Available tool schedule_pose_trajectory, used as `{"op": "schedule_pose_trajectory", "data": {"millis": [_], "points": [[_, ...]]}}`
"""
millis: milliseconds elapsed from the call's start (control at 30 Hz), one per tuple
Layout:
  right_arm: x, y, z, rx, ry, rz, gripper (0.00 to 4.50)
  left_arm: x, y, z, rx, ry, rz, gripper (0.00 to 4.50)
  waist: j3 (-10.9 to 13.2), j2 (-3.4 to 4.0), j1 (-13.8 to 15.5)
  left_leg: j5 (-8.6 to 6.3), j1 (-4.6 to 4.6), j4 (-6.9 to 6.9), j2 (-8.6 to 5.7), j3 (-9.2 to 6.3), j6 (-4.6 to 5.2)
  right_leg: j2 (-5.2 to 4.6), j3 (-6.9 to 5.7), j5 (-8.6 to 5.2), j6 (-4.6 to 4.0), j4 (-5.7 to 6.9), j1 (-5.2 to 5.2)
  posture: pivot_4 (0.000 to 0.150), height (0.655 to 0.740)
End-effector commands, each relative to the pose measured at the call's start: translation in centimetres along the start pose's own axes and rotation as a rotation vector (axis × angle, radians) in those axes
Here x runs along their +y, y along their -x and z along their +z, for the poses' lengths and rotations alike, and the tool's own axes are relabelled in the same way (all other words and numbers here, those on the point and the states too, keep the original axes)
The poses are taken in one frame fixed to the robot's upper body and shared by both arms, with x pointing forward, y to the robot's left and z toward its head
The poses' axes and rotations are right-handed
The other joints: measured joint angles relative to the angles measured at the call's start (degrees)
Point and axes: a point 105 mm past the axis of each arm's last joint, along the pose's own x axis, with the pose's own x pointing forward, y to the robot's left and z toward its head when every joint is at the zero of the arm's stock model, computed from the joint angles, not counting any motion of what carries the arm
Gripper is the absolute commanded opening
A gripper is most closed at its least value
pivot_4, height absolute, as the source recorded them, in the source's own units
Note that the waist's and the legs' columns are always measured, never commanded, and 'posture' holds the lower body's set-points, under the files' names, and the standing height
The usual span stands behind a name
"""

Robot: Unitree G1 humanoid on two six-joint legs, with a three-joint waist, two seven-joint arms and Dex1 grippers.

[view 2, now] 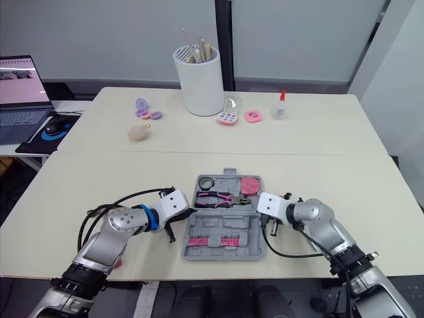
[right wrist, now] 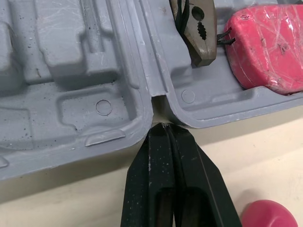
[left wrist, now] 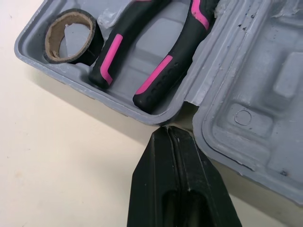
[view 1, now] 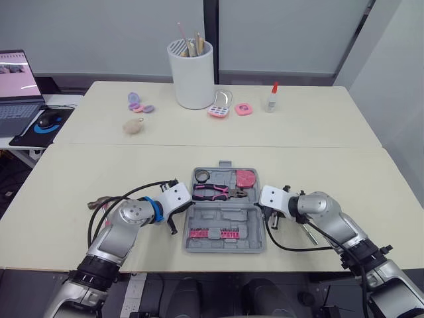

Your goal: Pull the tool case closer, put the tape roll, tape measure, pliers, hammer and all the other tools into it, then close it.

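**A:** Start at the left. What's out there on the bench (view 1: 66,179)?

**B:** A dark-headed object (view 1: 95,203) lies outside the left arm, half behind its cables. It may be the hammer, but I cannot tell.

**A:** And the left claw (left wrist: 165,135)?

**B:** Its fingers are pressed together with nothing between them. The tip is tucked into the hinge notch on the left side of the tool case (view 1: 224,246).

**A:** Where's the case?

**B:** It lies open and flat on the bench, close in front of the robot and between the two arms. In the far half, going across, are the tape roll (left wrist: 96,40), then the pliers (left wrist: 158,75), then the pink tape measure (right wrist: 265,47). The near half holds a row of pink bits (view 1: 213,233).

**A:** And the right claw (right wrist: 163,127)?

**B:** It mirrors the left: pinched shut on nothing, with its tip at the right-hand hinge notch. A rounded pink thing (right wrist: 267,213) sits on the bench just beside it. It could be a tool handle, but I can't say.

**A:** So which step is this?

**B:** I'd judge it's positioning. Both tips are braced at the hinge to draw or square up the case, and packing is part done. No hammer is in the case.

**A:** What does the next move call for?

**B:** Both claws would back off from the hinge. Both of them spread open, with the loose tools still to be laid in the case. The case gets closed only after that.
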Motion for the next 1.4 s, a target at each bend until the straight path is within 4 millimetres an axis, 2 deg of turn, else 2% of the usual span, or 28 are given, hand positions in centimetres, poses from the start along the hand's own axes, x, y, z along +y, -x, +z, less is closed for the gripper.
{"op": "schedule_pose_trajectory", "data": {"millis": [33,200,333,433,633,800,867,933,1033,1167,1233,1400], "points": [[-1.4,1.3,0.5,-0.028,0.009,-0.052,0.01,1.9,1.7,0.9,-0.066,-0.023,0.05,0.0,0.01,-0.01,0.0,0.0,-0.02,0.0,0.0,0.0,0.0,-0.01,-0.01,0.0,0.0,0.0,-0.02,0.15,0.74],[-1.8,2.6,1.3,-0.075,-0.019,-0.049,0.01,3.2,3.6,1.3,-0.114,-0.018,0.064,0.0,0.01,0.0,-0.05,0.0,-0.02,-0.03,0.01,0.01,0.0,-0.06,0.0,0.0,0.0,0.0,-0.04,0.15,0.74],[-2.4,4.8,1.6,-0.116,-0.049,-0.056,0.01,4.0,6.2,2.5,-0.215,0.0,0.07,0.0,0.03,0.02,0.0,-0.01,-0.04,-0.04,0.02,0.01,0.0,-0.06,0.0,0.0,0.0,-0.01,-0.05,0.15,0.74],[-3.0,7.3,2.8,-0.221,-0.117,-0.051,0.0,4.9,8.9,3.2,-0.313,0.083,0.082,0.53,0.06,-0.01,0.02,-0.01,-0.07,-0.04,0.04,0.0,0.0,-0.13,-0.02,0.0,0.0,-0.04,-0.05,0.15,0.74],[-4.4,12.3,2.9,-0.314,-0.136,-0.068,1.24,5.7,13.6,2.2,-0.328,0.191,0.091,2.37,0.08,0.02,-0.11,-0.01,-0.01,-0.06,0.06,0.01,0.0,-0.17,-0.02,-0.01,0.0,-0.05,-0.03,0.15,0.74],[-5.4,17.0,2.1,-0.334,-0.235,-0.098,2.45,6.5,18.8,0.8,-0.29,0.318,0.143,4.01,0.13,0.03,-0.1,-0.01,-0.02,-0.09,0.08,0.01,0.0,-0.19,-0.02,-0.01,0.0,-0.08,-0.05,0.15,0.74],[-5.7,18.8,1.4,-0.317,-0.293,-0.112,2.94,6.9,21.0,0.2,-0.27,0.37,0.175,4.5,0.14,0.03,-0.06,-0.01,-0.02,-0.11,0.08,0.01,0.0,-0.21,-0.03,-0.02,-0.01,-0.08,-0.06,0.15,0.74],[-5.9,20.4,0.0,-0.287,-0.344,-0.134,3.44,7.4,23.1,-0.7,-0.255,0.419,0.221,4.5,0.14,0.03,-0.06,-0.01,-0.01,-0.12,0.07,0.02,0.0,-0.24,-0.04,-0.02,-0.01,-0.09,-0.06,0.15,0.74],[-6.0,21.9,-1.8,-0.245,-0.388,-0.171,4.44,7.9,25.5,-2.4,-0.229,0.481,0.29,4.5,0.14,0.03,-0.02,-0.01,0.03,-0.14,0.06,0.06,0.0,-0.28,-0.04,-0.06,-0.04,-0.12,-0.04,0.15,0.74],[-7.5,23.2,-3.5,-0.228,-0.41,-0.283,4.48,8.4,27.9,-5.2,-0.164,0.54,0.384,4.5,0.15,0.06,-0.28,-0.01,0.06,-0.16,0.09,0.22,0.01,-0.3,0.05,-0.07,-0.05,-0.11,-0.12,0.15,0.74],[-7.4,23.3,-4.5,-0.211,-0.42,-0.286,4.48,8.5,29.0,-6.8,-0.132,0.564,0.429,4.5,0.15,0.06,-0.29,-0.01,0.06,-0.16,0.13,0.23,0.01,-0.3,0.01,-0.08,-0.07,-0.11,-0.15,0.15,0.74],[-7.4,23.4,-5.6,-0.2,-0.439,-0.311,4.48,8.5,30.4,-8.5,-0.104,0.594,0.48,4.5,0.16,0.07,-0.14,-0.02,0.04,-0.23,0.08,0.27,0.01,-0.38,0.02,-0.09,-0.1,-0.11,-0.17,0.15,0.74]]}}
